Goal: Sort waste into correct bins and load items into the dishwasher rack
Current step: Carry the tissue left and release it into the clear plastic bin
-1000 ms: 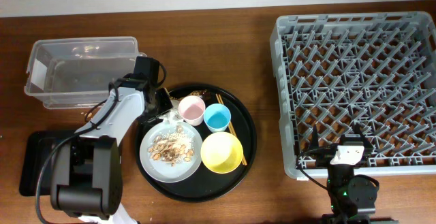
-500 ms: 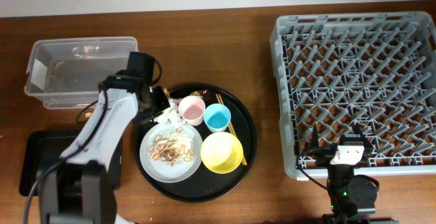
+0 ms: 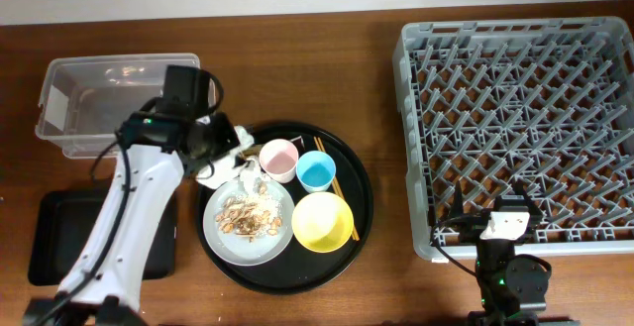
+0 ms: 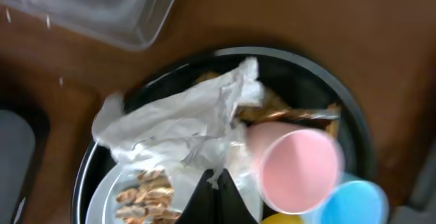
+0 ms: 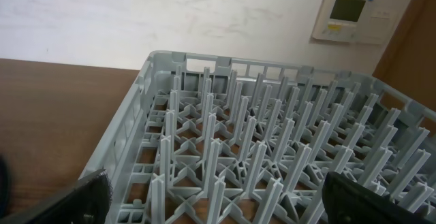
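The crumpled white paper (image 4: pixel 178 125) is bunching in wrinkled folds at the round black tray's (image 4: pixel 306 64) ten o'clock edge; my left gripper (image 4: pixel 214 180) seems to be pinching it, fingers nearly closed.

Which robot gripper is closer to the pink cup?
Left. The left gripper sits right beside the pink cup, pinching crumpled white paper over the round black tray. The right gripper is far away, open, at the dishwasher rack's near edge.

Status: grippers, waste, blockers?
Left gripper shut on crumpled white paper, above round black tray's left rim. Right gripper open at dishwasher rack's edge. Nothing seen between paper and clear tub.
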Robot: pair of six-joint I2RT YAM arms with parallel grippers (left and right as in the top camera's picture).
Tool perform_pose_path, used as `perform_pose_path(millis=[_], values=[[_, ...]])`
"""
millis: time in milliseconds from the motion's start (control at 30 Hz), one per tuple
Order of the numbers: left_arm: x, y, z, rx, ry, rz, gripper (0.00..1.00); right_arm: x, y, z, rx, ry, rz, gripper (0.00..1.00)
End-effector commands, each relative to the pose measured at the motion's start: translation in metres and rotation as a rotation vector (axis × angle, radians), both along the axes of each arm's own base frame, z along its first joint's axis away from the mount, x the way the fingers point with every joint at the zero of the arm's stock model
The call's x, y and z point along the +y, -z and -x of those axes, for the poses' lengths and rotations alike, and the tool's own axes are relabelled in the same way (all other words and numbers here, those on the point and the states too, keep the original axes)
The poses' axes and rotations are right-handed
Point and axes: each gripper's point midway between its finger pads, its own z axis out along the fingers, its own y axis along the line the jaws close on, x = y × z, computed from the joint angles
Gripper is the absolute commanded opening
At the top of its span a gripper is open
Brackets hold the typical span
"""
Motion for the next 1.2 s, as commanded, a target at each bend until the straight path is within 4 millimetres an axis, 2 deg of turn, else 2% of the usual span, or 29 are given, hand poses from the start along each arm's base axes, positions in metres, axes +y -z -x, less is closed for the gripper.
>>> perform_pose_path(millis=[0, 200, 267, 433, 533, 567, 600, 633, 767, 833, 867, 900, 933, 967, 1000, 1033, 1100, 1167], values=[[0.010, -0.068, -0.013, -0.200, -0.029, -0.032, 0.01, -0.001, 0.003, 0.000, 0.005, 0.010, 0.008, 0.99], [0.011, -0.092, -0.005, -0.269, -0.032, -0.021, 0.01, -0.001, 0.003, 0.000, 0.005, 0.010, 0.008, 0.99], [0.017, -0.112, -0.013, -0.355, -0.053, -0.019, 0.01, -0.001, 0.003, 0.000, 0.004, 0.010, 0.008, 0.99], [0.059, -0.174, -0.040, -0.638, -0.222, -0.143, 0.01, -0.001, 0.003, 0.000, 0.004, 0.010, 0.008, 0.99], [0.096, -0.192, -0.046, -0.717, -0.384, -0.297, 0.01, -0.001, 0.003, 0.000, 0.004, 0.010, 0.008, 0.99], [0.108, -0.191, -0.050, -0.722, -0.431, -0.339, 0.01, -0.001, 0.003, 0.000, 0.005, 0.010, 0.008, 0.99], [0.111, -0.187, -0.055, -0.719, -0.441, -0.346, 0.01, -0.001, 0.003, 0.000, 0.004, 0.010, 0.008, 0.99], [0.120, -0.178, -0.064, -0.704, -0.460, -0.358, 0.01, -0.001, 0.003, 0.000, 0.004, 0.010, 0.008, 0.99], [0.167, -0.128, -0.102, -0.633, -0.540, -0.417, 0.01, -0.001, 0.003, 0.000, 0.004, 0.010, 0.008, 0.99], [0.185, -0.100, -0.109, -0.568, -0.559, -0.440, 0.02, -0.001, 0.003, 0.000, 0.005, 0.010, 0.008, 0.99], [0.189, -0.092, -0.110, -0.549, -0.562, -0.445, 0.15, -0.001, 0.003, 0.000, 0.004, 0.010, 0.008, 0.99], [0.192, -0.085, -0.110, -0.530, -0.562, -0.448, 0.46, -0.001, 0.003, 0.000, 0.004, 0.010, 0.008, 0.99], [0.192, -0.084, -0.110, -0.523, -0.553, -0.454, 0.68, -0.001, 0.003, 0.000, 0.005, 0.010, 0.008, 0.99], [0.192, -0.085, -0.110, -0.519, -0.529, -0.472, 0.78, -0.001, 0.003, 0.000, 0.004, 0.010, 0.008, 0.99], [0.189, -0.092, -0.108, -0.525, -0.500, -0.489, 0.83, -0.001, 0.003, 0.000, 0.005, 0.010, 0.008, 0.99], [0.186, -0.109, -0.103, -0.553, -0.478, -0.501, 0.92, -0.001, 0.003, 0.000, 0.005, 0.010, 0.008, 0.99], [0.175, -0.129, -0.093, -0.585, -0.462, -0.486, 0.93, -0.001, 0.003, 0.000, 0.004, 0.010, 0.008, 0.99], [0.139, -0.136, -0.078, -0.571, -0.341, -0.377, 0.93, -0.001, 0.003, 0.000, 0.004, 0.010, 0.008, 0.99]])
